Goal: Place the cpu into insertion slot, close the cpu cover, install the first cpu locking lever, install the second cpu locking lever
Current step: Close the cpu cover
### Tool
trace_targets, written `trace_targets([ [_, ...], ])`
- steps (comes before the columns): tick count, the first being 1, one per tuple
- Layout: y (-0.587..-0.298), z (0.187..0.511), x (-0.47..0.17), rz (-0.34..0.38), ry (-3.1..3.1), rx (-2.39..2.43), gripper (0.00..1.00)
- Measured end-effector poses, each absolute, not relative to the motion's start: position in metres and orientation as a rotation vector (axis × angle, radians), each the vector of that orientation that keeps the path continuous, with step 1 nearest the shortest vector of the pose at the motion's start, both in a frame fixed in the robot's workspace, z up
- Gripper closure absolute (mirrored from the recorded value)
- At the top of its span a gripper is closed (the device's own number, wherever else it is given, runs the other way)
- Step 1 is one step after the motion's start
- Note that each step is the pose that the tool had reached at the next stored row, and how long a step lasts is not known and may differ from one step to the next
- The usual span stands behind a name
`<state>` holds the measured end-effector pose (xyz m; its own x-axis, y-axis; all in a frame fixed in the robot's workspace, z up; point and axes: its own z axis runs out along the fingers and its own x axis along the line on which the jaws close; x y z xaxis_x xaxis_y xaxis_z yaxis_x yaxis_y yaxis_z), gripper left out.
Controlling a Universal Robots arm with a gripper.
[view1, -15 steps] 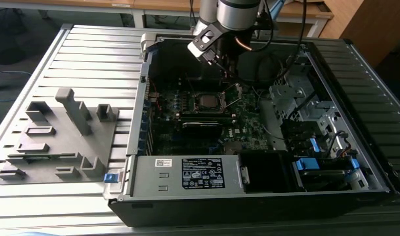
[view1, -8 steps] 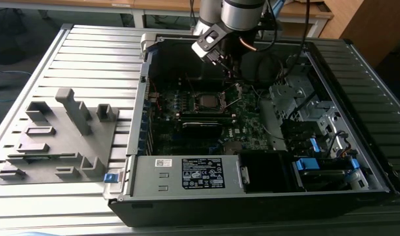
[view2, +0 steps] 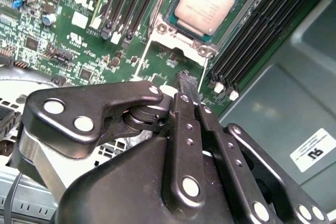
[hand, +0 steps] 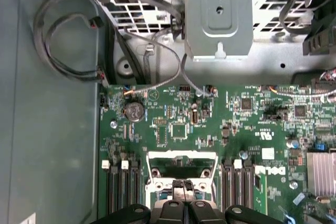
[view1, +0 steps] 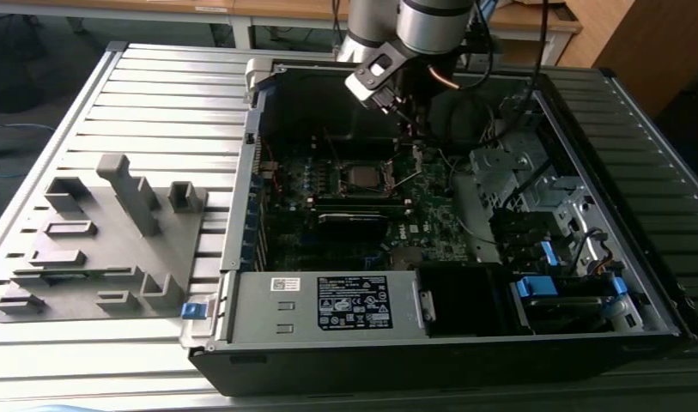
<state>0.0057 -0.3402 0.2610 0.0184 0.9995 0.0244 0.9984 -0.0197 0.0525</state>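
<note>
Hovering above motherboard [view2: 79, 40], fingers [view2: 184, 119] pressed together, cpu [view2: 205, 3] lying between black memory slots [view2: 131, 3]

a robotics lab: an open computer case [view1: 440, 326] lies on a slatted metal counter [view1: 154, 94], a grey fixture [view1: 108, 249] beside it, wooden desks [view1: 280, 10] behind it.

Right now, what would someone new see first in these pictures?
The big robot arm that reaches down into the open computer case catches the eye first. In the second wrist view its black hand, pinched shut, hangs close to the shiny silver cpu, which sits in the green motherboard.
</note>
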Motion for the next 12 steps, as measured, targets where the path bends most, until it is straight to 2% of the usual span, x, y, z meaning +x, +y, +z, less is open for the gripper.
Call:
trace_targets([
  [12, -0.34, 0.261, 0.026, 0.085, 2.185, 2.227, 0.89],
])
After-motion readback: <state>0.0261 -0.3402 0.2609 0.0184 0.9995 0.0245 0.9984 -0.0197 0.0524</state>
